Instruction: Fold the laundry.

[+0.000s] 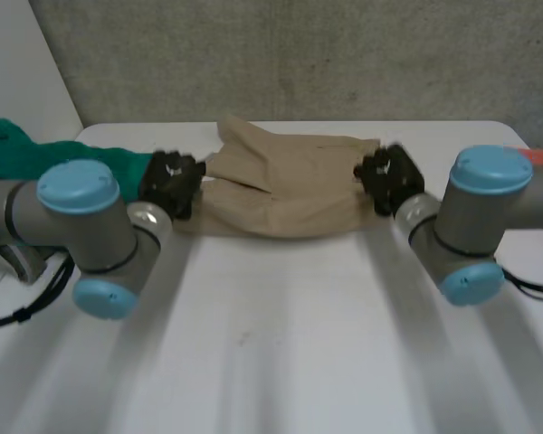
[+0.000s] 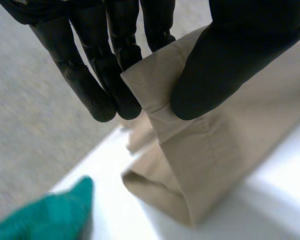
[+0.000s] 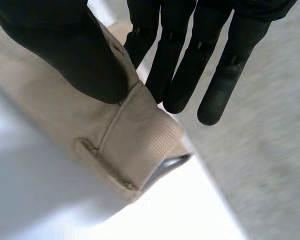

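Cloth (image 1: 290, 190), sandy tan in colour, is stretched out between the two hands near the far side of the white worktop (image 1: 281, 344). The left hand (image 1: 170, 183) holds the cloth at its left end and the right hand (image 1: 389, 178) holds it at its right end. The middle of the cloth sags a little, and its near edge looks as if it rests on the worktop. In the left wrist view, the left hand (image 2: 240, 60) pinches a stitched edge of the cloth (image 2: 205, 150). The thumb is pressed on one side and the long straight fingers (image 2: 90, 85) are on the other side. Below the pinch, the cloth hangs in folds down to the worktop (image 2: 270, 195). In the right wrist view, the right hand (image 3: 65, 50) pinches the cloth (image 3: 130, 140) the same way, with the thumb on top of a thick sewn band and the fingers (image 3: 215, 85) behind it. A small sewn loop sits on that band just below the thumb. A green bundle (image 1: 36, 154) lies at the far left corner of the worktop, just beside the left hand, and it shows again in the left wrist view (image 2: 40, 220). A grey wall (image 1: 299, 54) stands behind the worktop.
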